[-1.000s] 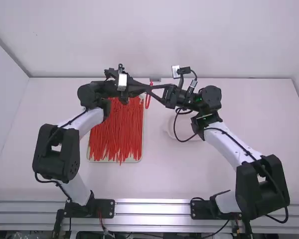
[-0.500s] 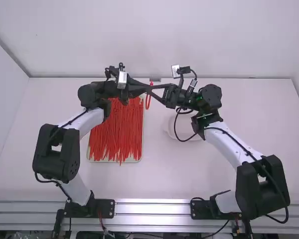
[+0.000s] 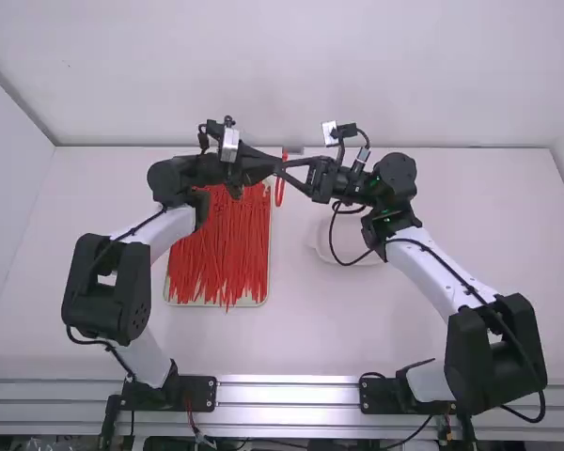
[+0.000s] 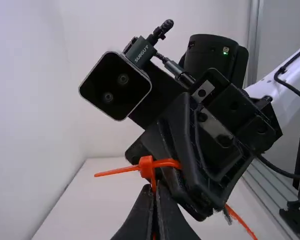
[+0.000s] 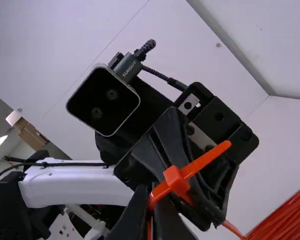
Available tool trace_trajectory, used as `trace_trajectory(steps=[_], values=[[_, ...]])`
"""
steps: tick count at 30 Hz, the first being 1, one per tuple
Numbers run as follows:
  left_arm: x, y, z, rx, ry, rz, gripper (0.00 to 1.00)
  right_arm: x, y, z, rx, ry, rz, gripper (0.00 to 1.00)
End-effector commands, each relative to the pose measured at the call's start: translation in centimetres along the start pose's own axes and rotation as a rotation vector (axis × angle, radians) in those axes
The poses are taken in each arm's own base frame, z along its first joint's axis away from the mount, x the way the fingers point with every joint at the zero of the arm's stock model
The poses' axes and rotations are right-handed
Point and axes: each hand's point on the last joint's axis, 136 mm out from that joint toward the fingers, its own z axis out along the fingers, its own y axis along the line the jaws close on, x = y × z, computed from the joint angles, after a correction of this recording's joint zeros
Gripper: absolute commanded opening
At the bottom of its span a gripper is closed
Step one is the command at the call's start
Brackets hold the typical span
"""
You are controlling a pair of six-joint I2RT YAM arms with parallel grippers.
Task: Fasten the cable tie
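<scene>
From above, the left gripper (image 3: 271, 169) and right gripper (image 3: 293, 173) meet tip to tip over the far corner of the tray (image 3: 266, 282). The tie (image 3: 279, 191) is pinched between them, with a loop hanging down. Both are raised off the table (image 3: 470, 207). The back wall is close behind them. There is open table to the right and towards the camera, so any pull would best run sideways or back towards the bases, not towards the wall.

In the left wrist view, the left gripper (image 4: 153, 189) has its fingers pressed together on the tie (image 4: 146, 167), just under the head. The tail sticks out to one side. The right gripper (image 4: 205, 150) sits right behind it. The wrist cameras look near enough to knock together, so short, slow moves suit best.

In the right wrist view, the right gripper (image 5: 152, 194) is likewise clamped narrow on the tie (image 5: 174, 177) below the head, with the left gripper (image 5: 190, 140) looming just beyond. The tail seems to be threaded already, though the angle leaves some doubt. To cinch it well, one side should hold the head steady. The other should draw the strap straight along its own line, without twisting.
</scene>
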Motion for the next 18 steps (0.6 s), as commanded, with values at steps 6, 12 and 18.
trace_trajectory(steps=[6,12,18], values=[[-0.87,-1.55,0.23,0.044,0.017,0.044,0.01,-3.15,-0.63,-0.81,0.059,-0.107,-0.042,0.11],[-1.36,-0.71,-0.29,0.001,-0.006,0.020,0.01,-2.73,-0.31,-0.34,0.047,-0.095,-0.041,0.15],[-1.28,-0.74,-0.38,0.004,0.000,0.020,0.01,-2.35,-0.06,0.05,0.037,-0.083,-0.037,0.19]])
